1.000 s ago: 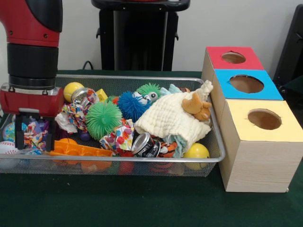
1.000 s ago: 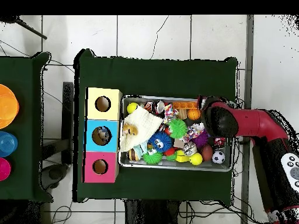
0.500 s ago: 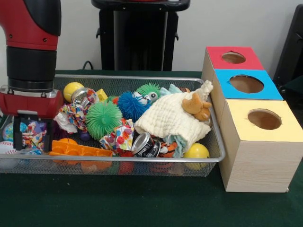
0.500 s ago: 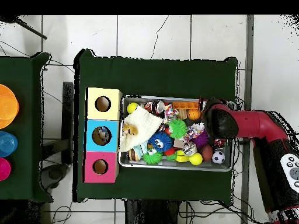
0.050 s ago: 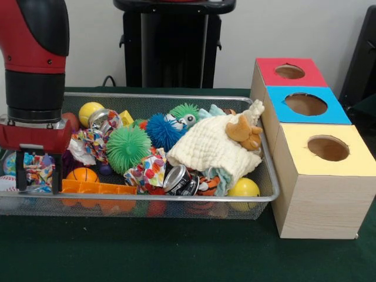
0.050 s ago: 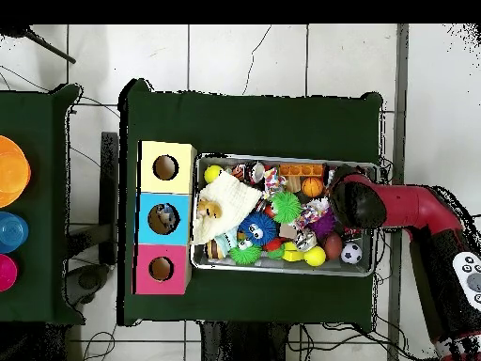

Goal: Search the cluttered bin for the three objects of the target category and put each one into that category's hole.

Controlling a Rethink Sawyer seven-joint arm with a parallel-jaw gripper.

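Front view: the pincer hangs low at the left end of the wire bin, fingers spread on either side of a colourful crumpled wrapper; whether they grip it, I cannot tell. An orange ball sits just beside it. The three-hole box stands at the bin's right end.

Overhead view: the arm covers the bin's right end; the box touches the opposite end, on the green worktop.
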